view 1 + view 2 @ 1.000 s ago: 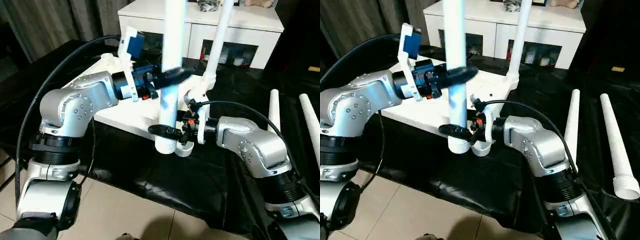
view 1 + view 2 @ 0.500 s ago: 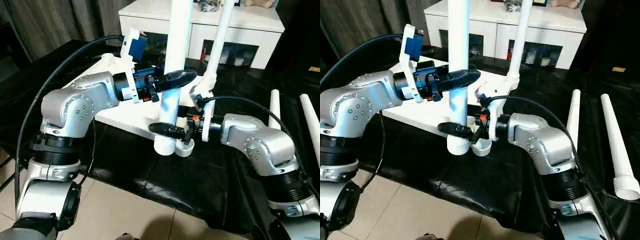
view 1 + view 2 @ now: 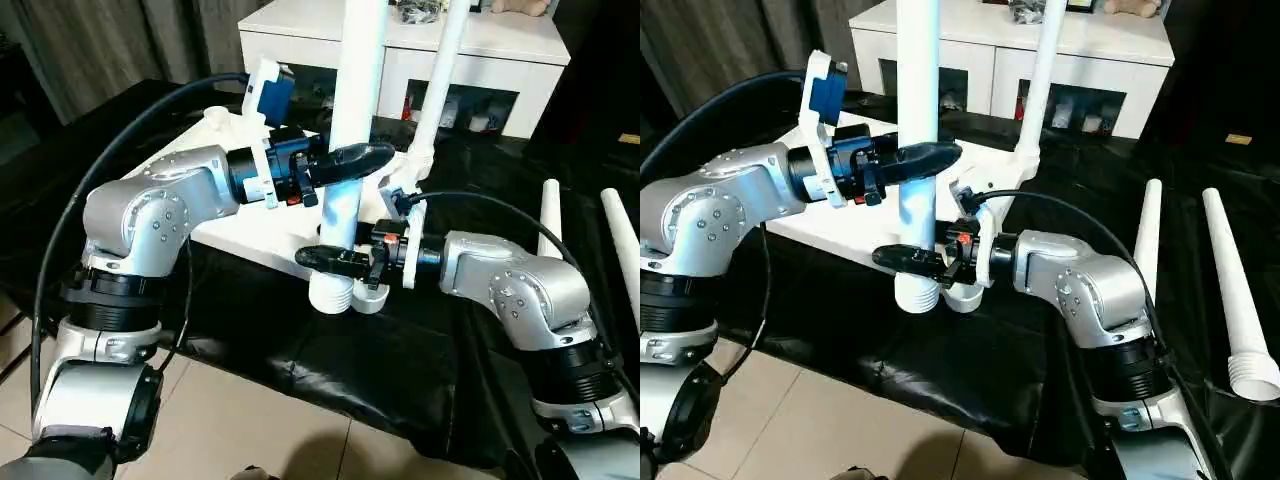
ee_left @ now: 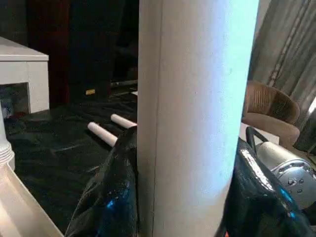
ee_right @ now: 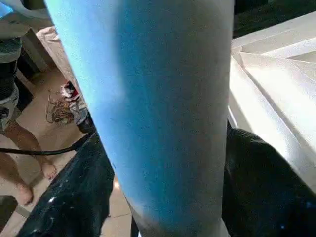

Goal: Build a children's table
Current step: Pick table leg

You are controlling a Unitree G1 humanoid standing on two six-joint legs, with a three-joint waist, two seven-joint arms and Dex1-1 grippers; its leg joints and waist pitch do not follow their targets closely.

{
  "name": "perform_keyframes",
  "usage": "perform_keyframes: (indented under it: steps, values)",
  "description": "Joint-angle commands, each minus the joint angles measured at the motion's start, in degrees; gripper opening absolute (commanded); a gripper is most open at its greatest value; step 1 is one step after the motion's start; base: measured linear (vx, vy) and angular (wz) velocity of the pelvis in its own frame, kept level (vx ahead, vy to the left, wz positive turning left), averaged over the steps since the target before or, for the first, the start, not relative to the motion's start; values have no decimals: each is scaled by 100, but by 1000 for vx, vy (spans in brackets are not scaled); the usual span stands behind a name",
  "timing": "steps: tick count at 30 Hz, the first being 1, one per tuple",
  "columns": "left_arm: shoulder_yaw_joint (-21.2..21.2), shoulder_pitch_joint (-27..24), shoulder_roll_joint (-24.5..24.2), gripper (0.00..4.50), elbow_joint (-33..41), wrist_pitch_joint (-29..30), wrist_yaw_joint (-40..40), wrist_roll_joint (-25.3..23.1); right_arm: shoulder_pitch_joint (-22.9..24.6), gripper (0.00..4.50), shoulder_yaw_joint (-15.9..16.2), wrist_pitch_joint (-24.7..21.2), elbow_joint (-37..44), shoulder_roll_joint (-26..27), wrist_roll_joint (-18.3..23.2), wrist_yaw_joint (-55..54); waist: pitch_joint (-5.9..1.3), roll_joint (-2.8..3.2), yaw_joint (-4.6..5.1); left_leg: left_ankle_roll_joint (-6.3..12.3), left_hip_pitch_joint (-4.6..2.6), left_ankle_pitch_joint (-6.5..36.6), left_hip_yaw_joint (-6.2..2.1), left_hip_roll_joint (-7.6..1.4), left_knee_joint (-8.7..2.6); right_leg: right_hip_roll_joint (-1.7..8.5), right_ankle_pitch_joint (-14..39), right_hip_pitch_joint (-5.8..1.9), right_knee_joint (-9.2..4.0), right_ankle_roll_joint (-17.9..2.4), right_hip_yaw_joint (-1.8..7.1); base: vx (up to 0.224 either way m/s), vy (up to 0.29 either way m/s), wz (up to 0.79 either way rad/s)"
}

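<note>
The white tabletop (image 3: 250, 235) lies underside up on a black cloth. One table leg (image 3: 438, 85) stands in its far corner. A second white leg (image 3: 352, 100) is held upright, its threaded end (image 3: 330, 296) hanging beside the near corner socket (image 3: 374, 298). My left gripper (image 3: 362, 157) is shut on this leg at mid-height, and its fingers (image 4: 113, 197) flank the tube (image 4: 192, 123). My right gripper (image 3: 315, 260) is shut on the same leg just above the thread, with its fingers (image 5: 74, 197) pressed to both sides of the tube (image 5: 158, 113).
Two loose legs (image 3: 548, 215) (image 3: 622, 245) lie on the black cloth (image 3: 330, 370) at the right. A white cabinet (image 3: 480, 45) stands behind the tabletop. Tiled floor (image 3: 230, 420) lies in front. A person's bare foot (image 5: 47, 170) stands on the floor near a cable.
The held leg's top has swung slightly right, closer to upright. My right gripper loosened and closed again just above the thread. The left gripper kept its hold.
</note>
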State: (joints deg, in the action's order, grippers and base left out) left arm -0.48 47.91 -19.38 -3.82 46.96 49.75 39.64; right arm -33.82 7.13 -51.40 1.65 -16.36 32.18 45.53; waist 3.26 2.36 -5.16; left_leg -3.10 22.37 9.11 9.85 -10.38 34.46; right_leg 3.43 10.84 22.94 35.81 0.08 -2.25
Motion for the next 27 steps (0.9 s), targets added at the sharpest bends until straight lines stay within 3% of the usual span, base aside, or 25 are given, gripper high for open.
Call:
perform_keyframes:
  steps: [1, 12, 15, 19, 21, 24, 26, 27]
  values:
    - [-14, 19, -14, 180, 75, -66, 44, -21, -69, 320, -49, -96, 67, 13, 101, -6, -413, 20, -11, -279, -133, 1391, -85, -186, -396, 373, 1057, -268, -421, -1149, 213, 0, 0, 0]
    - [66, 37, 7, 180, 37, -42, -63, -37, -76, 221, -60, -111, 71, 23, 115, -43, -413, 13, -13, -280, -130, 1375, -80, -182, -390, 378, 1060, -266, -425, -1139, 219, 0, 0, 0]
    - [18, 42, -59, 249, 15, 113, -31, -23, -72, 209, -104, -57, 61, 47, 106, -123, -414, 20, -11, -289, -132, 1384, -85, -184, -393, 374, 1069, -264, -419, -1133, 214, 0, 0, 0]
    - [135, 26, -55, 258, -92, 259, -125, 57, -76, 199, -242, 16, 6, 102, 96, -265, -409, 24, -10, -307, -134, 1395, -86, -183, -398, 373, 1120, -256, -425, -1115, 215, 0, 0, 0]
    - [188, 26, -59, 292, -150, 258, -137, 73, -73, 192, -319, 49, -23, 121, 91, -335, -411, 28, -7, -324, -140, 1431, -83, -175, -396, 371, 1175, -252, -433, -1100, 215, 0, 0, 0]
    - [310, 57, -70, 304, -269, 215, -166, 101, -54, 188, -456, 79, -50, 134, 96, -448, -416, 29, -16, -336, -137, 1380, -84, -177, -396, 370, 1072, -255, -423, -1121, 213, 0, 0, 0]
    - [404, 98, -95, 319, -437, 72, -224, 28, -25, 187, -597, 115, -71, 131, 76, -590, -417, 50, -11, -333, -139, 1397, -83, -171, -393, 368, 1050, -254, -427, -1114, 214, 0, 0, 0]
    - [426, 114, -103, 331, -527, -116, -287, -103, -9, 186, -646, 164, -87, 113, 36, -667, -417, 24, -7, -331, -136, 1391, -81, -168, -395, 365, 1046, -263, -429, -1100, 212, 0, 0, 0]
